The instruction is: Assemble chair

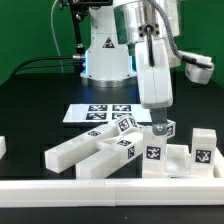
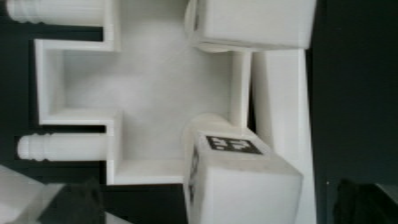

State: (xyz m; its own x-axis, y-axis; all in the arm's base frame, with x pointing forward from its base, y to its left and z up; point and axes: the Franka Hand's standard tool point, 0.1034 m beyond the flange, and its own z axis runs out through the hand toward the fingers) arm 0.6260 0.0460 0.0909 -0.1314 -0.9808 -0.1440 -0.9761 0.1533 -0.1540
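Right, my gripper [image 1: 160, 122] hangs low among the chair parts [image 1: 152, 156], just beside a tagged cube [image 1: 168, 129] on the exterior view's right. The jaws are parted, and they haven't got anything. The wrist view gives me the seat frame [image 2: 151, 95] lying flat on the black table [image 1: 40, 110], with pegs [image 2: 54, 150] poking out of one side and a tagged block [image 2: 240, 180] at its edge. Bars [image 1: 75, 152] lie toward the exterior view's left. The marker board [image 1: 98, 112] is behind and the rail [image 1: 110, 188] in front.
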